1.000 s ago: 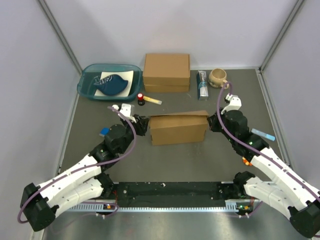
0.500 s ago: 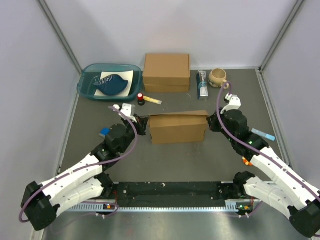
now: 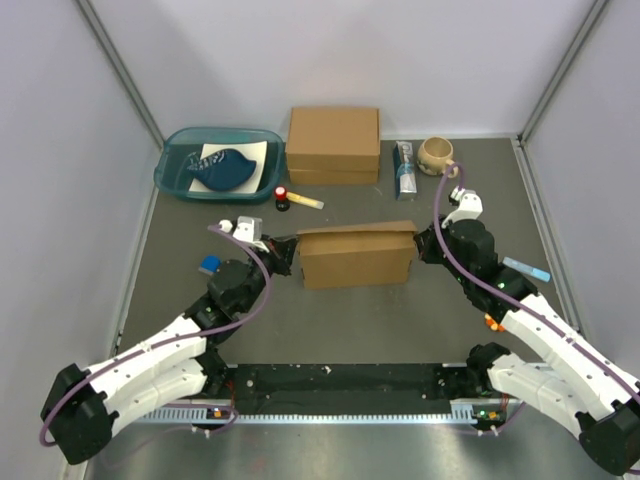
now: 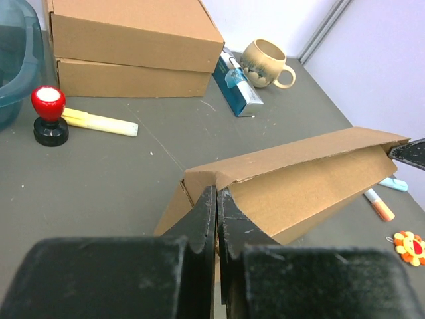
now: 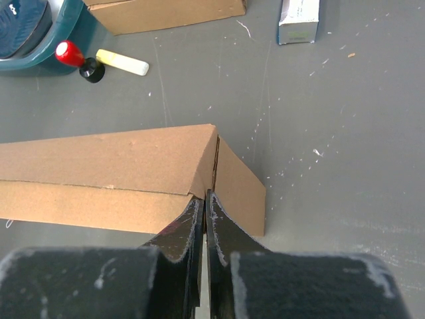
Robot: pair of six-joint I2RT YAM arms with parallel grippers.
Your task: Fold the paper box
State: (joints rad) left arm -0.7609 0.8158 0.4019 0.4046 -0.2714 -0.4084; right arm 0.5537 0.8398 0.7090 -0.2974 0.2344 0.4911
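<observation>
Surface (image 3: 330, 330): paper box (image 3: 356, 256) is seen half-folded.
Left fingers (image 4: 202, 219): newly clenched on its left corner; that end is secured.
Right fingers (image 5: 222, 222): clenched at right corner.

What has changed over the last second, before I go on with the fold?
The left pincer closed onto the left corner of the paper box, and its wrist shifted slightly towards the near edge. The right pincer stayed shut at the box's right corner, and the box did not move.

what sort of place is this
Likely a robot lab test cell: two arms bolted to a table, plain grey walls around it, odd props like a mug and tub.
</observation>
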